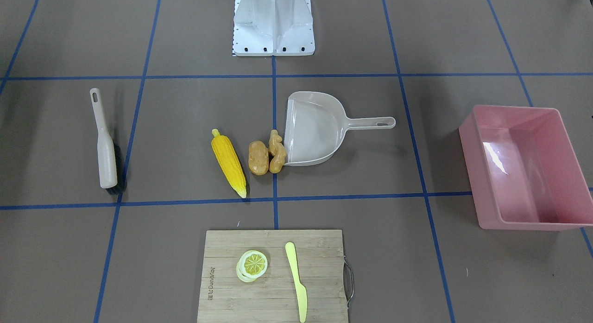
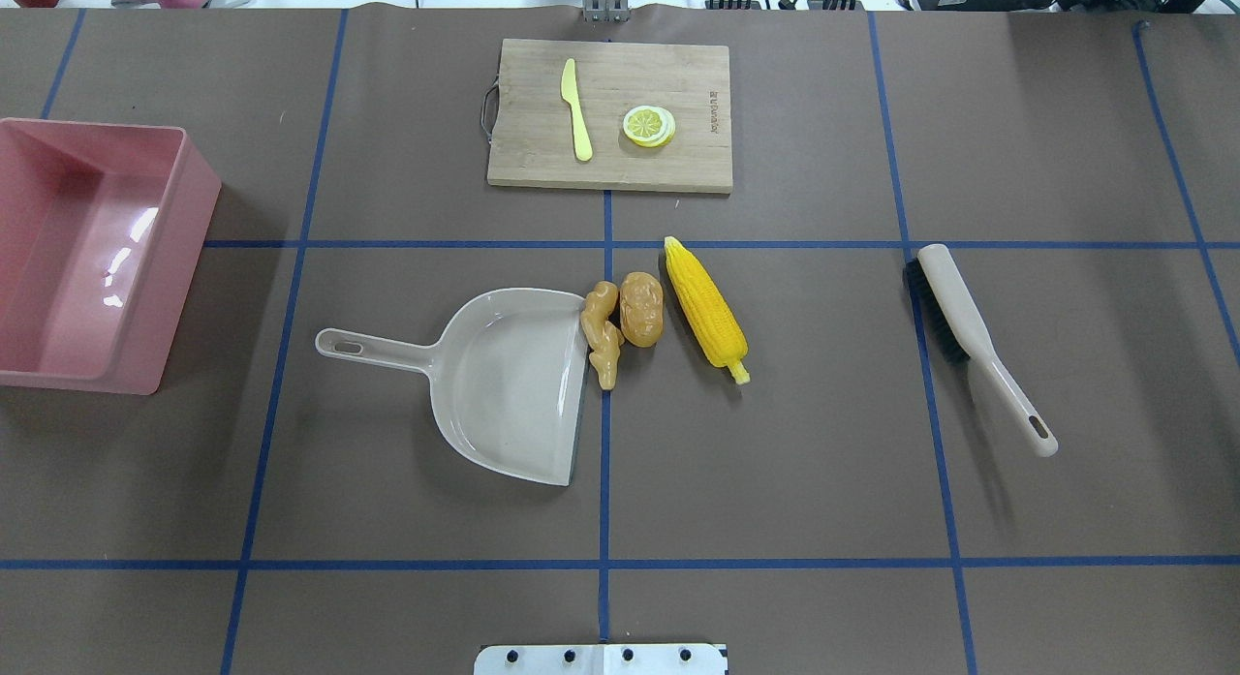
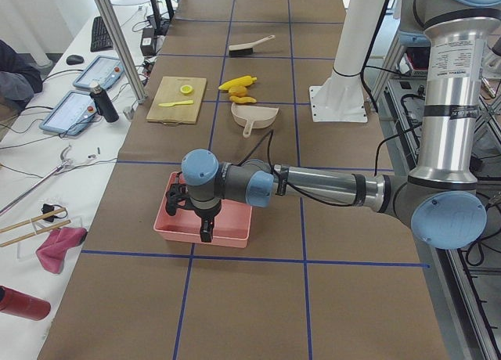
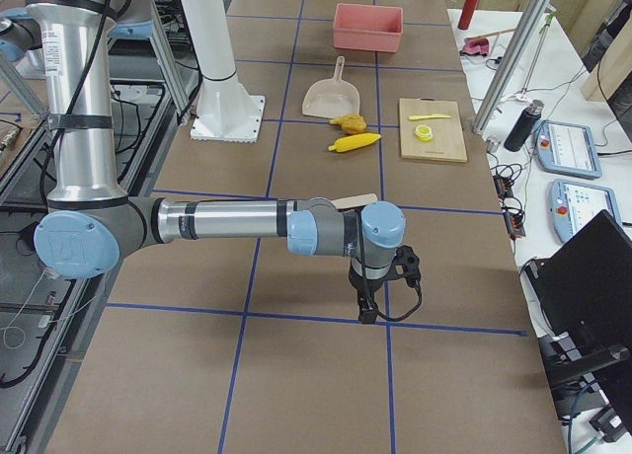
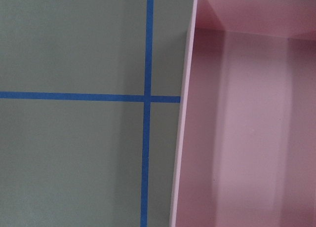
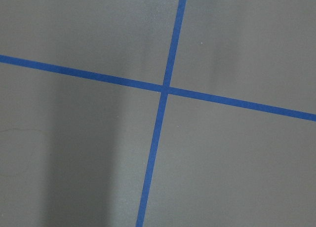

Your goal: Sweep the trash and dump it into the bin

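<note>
The yellow corn cob (image 2: pixel 707 310), brown potato (image 2: pixel 641 310) and tan ginger root (image 2: pixel 602 334) lie side by side at the table's middle. The ginger touches the open mouth of the beige dustpan (image 2: pixel 504 384). The pink bin (image 2: pixel 87 259) stands empty at the far left of the overhead view. My left gripper (image 3: pixel 201 225) shows only in the exterior left view, hovering over the bin's edge; I cannot tell if it is open or shut. My right gripper (image 4: pixel 367 311) shows only in the exterior right view, above bare table; I cannot tell its state either.
A beige hand brush (image 2: pixel 974 341) with dark bristles lies on the right. A wooden cutting board (image 2: pixel 610 162) at the far edge holds lemon slices (image 2: pixel 648 126) and a pale yellow knife (image 2: pixel 577 108). The white robot base (image 1: pixel 273 24) stands at the near edge.
</note>
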